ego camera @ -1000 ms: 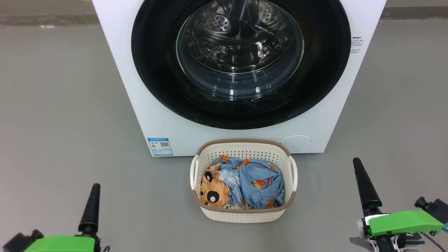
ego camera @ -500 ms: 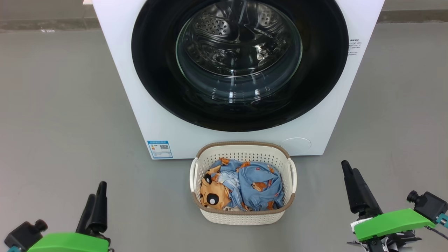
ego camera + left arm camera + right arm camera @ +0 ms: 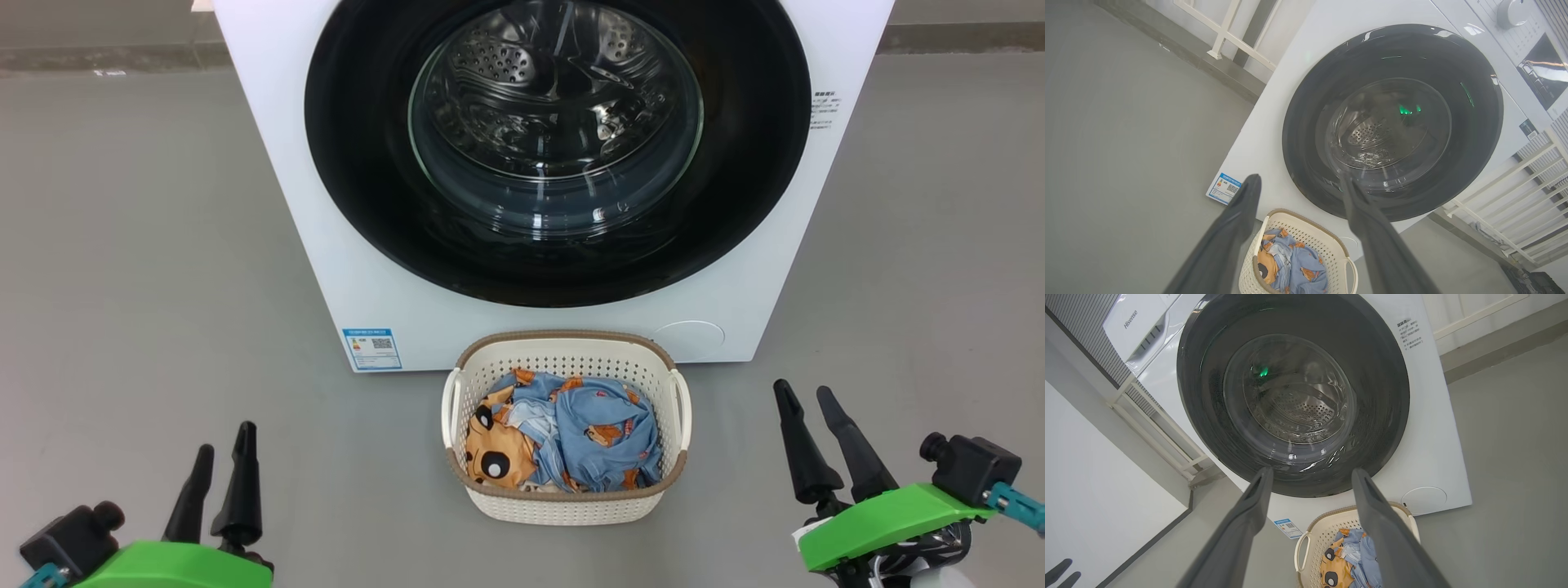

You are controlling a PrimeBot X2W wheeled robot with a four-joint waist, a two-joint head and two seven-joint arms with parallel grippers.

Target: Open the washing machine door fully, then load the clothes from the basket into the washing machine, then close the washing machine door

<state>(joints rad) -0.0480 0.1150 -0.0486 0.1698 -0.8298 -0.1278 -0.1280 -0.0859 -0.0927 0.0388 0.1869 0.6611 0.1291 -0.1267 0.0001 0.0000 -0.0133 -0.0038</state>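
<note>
The washing machine (image 3: 343,278) stands white and square before me, and its glossy black door (image 3: 359,163) lies shut flat against the front, the steel drum showing through the glass. On the floor just in front sits the cream basket (image 3: 563,502), holding the light blue clothes (image 3: 588,433) with an orange bear face at the left. My left gripper (image 3: 224,437) is open low at the left of the basket. My right gripper (image 3: 802,385) is open at the basket's right. Both hold nothing. Each wrist view looks past open fingers, left (image 3: 1299,177) and right (image 3: 1311,470), at the door (image 3: 1306,122) (image 3: 1388,375).
Grey floor spreads to both sides of the machine. A blue label (image 3: 372,347) and a round white flap (image 3: 688,336) sit low on its front. A white railing (image 3: 1515,192) stands beside the machine, and a white panel (image 3: 1106,498) is close by.
Both wrists have turned, so each gripper's two fingers now show apart instead of in line. The right gripper has also drifted inward toward the basket. Door, basket and clothes are unchanged.
</note>
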